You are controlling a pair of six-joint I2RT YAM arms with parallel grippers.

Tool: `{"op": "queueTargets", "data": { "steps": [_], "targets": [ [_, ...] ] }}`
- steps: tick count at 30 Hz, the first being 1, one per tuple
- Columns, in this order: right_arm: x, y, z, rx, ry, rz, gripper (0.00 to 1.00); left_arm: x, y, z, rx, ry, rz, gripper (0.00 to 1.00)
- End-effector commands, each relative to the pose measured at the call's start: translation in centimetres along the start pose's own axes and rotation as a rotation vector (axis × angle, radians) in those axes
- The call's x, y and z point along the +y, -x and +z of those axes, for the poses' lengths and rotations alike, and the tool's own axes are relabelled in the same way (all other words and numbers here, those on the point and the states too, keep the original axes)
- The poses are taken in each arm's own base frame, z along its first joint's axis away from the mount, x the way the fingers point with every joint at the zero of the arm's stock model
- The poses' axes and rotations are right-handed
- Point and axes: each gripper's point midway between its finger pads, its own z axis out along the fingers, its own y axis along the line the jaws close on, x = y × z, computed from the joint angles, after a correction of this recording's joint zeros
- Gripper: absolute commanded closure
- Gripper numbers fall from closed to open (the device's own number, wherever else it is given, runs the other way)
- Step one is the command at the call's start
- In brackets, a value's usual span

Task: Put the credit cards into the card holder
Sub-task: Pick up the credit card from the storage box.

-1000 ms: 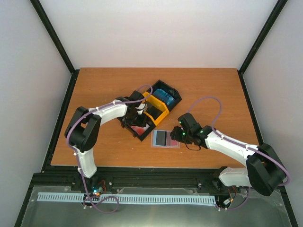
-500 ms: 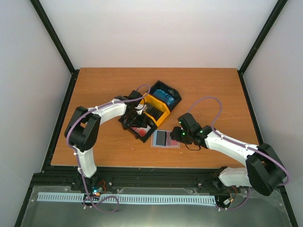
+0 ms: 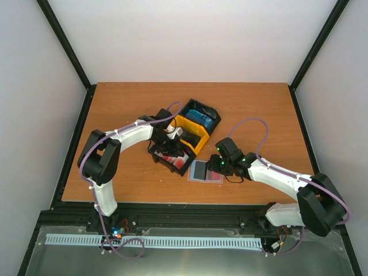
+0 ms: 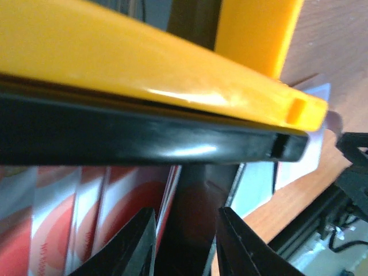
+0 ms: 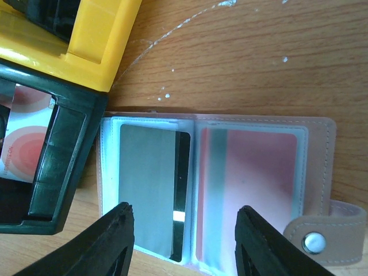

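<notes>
The pinkish-tan card holder point(image 3: 206, 171) lies open on the table. In the right wrist view the card holder point(image 5: 322, 172) shows a black card point(image 5: 149, 195) in its left pocket and a red card point(image 5: 253, 190) in its right pocket. My right gripper point(image 5: 187, 241) is open just above it, fingers astride both pockets. Red-and-white credit cards point(image 4: 69, 224) stand in a black bin point(image 3: 163, 161). My left gripper point(image 4: 187, 247) is open inside that bin, with its left finger point(image 4: 135, 244) beside the cards and nothing between the jaws.
A yellow bin point(image 3: 192, 133) sits between the near black bin and a far black bin point(image 3: 210, 113) holding blue cards point(image 3: 200, 118). The near bin's corner point(image 5: 57, 190) touches the holder's left edge. The table's near edge point(image 3: 172, 201) is close.
My left gripper moved right and up a little at the near black bin. The card holder shifted slightly right and turned a little, while my right gripper stayed still.
</notes>
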Motion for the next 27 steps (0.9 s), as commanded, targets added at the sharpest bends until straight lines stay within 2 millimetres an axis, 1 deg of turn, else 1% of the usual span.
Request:
{"op": "queueTargets", "data": {
  "steps": [1,5,9,13,19,24,27],
  "targets": [
    [0.5,0.9,-0.4,-0.033,0.011,0.006,0.52,-2.9,-0.8,-1.0,0.012,-0.14,0.009,0.7],
    [0.4,0.9,-0.4,-0.034,0.01,0.008,0.52,-4.0,-1.3,-1.2,0.025,-0.211,0.004,0.7],
    [0.5,0.9,-0.4,-0.034,0.012,0.007,0.52,-4.3,-1.5,-1.0,0.037,-0.243,-0.011,0.7],
    [0.4,0.9,-0.4,-0.032,0.01,0.009,0.52,-3.5,-2.0,-0.2,0.057,-0.232,-0.031,0.69],
    [0.3,0.8,-0.3,-0.032,0.009,0.009,0.52,-3.0,-1.8,0.4,0.053,-0.214,-0.038,0.69],
    [0.3,0.8,-0.2,-0.03,0.008,0.01,0.52,-2.2,-1.5,1.1,0.031,-0.128,-0.005,0.69],
    [0.3,0.8,0.0,-0.028,0.005,0.013,0.52,-1.7,-1.5,2.0,0.031,-0.037,0.038,0.73]
  ]
}}
